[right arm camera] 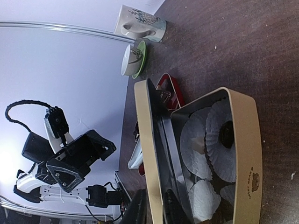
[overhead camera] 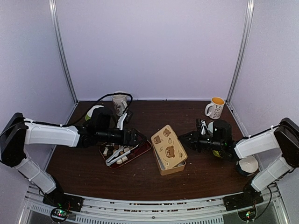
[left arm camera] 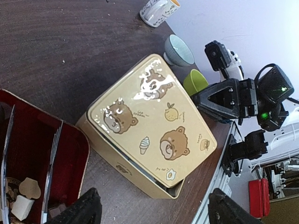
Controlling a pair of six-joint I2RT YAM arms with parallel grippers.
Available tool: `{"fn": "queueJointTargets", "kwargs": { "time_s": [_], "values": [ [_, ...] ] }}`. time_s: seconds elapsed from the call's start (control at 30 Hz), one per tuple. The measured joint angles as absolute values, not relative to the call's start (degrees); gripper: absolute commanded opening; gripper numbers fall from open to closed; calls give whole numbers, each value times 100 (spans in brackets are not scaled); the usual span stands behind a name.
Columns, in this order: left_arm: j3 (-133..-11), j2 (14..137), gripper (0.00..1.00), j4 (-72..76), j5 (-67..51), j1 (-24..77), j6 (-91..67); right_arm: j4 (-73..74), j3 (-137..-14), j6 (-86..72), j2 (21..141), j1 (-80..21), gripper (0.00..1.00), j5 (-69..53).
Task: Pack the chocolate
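Several chocolate pieces (left arm camera: 29, 187), cream and brown, loose in red tray (overhead camera: 147, 146) left of centre on table (overhead camera: 84, 172), silver tongs (overhead camera: 117, 156) lying among them. Left gripper (overhead camera: 136, 137) over tray's right end, pointing right toward tin, fingers (left arm camera: 88, 207) spread wide, nothing between them. Tin (overhead camera: 174, 169) just right of tray at table centre, cream with bear prints. Lid (overhead camera: 169, 148) askew and tilted on top, leaving tin's near end uncovered. Right gripper (overhead camera: 186, 138) at lid's right edge, fingers close on either side of the rim, seemingly pinching it. Inside tin, white paper cups (right arm camera: 201, 140), one brown piece (right arm camera: 227, 133) sitting in a cup; other cups partly hidden by lid. One mug (overhead camera: 120, 103) far left beside green-and-white bowl (overhead camera: 93, 111), one orange-lined mug (overhead camera: 215, 108) far right, white bowl (overhead camera: 247, 165) near right beside right arm. Grippers apart, tin between them.
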State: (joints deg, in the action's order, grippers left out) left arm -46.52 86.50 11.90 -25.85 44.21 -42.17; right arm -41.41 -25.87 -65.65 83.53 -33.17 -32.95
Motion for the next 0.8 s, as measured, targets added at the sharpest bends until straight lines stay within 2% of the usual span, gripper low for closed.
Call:
{"fn": "queueJointTargets", "kwargs": {
  "time_s": [0.1, 0.23, 0.5, 0.8],
  "values": [
    [-4678, 8705, 81, 1188, -2604, 4425, -4217, -4305, -2571, -6578, 8493, -3216, 19, -3492],
    [-4836, 8866, 81, 1188, -2670, 4425, -4217, -4576, -2545, -6600, 8694, -3083, 27, -3756],
    [-4995, 9107, 81, 1186, -2770, 4427, -4235, -4233, -2620, -6243, 8750, -3013, 55, -4032],
    [-5144, 9319, 80, 982, -2788, 4541, -4235, -1896, -3544, -4530, 8571, -2995, 54, -3846]
  ]
}}
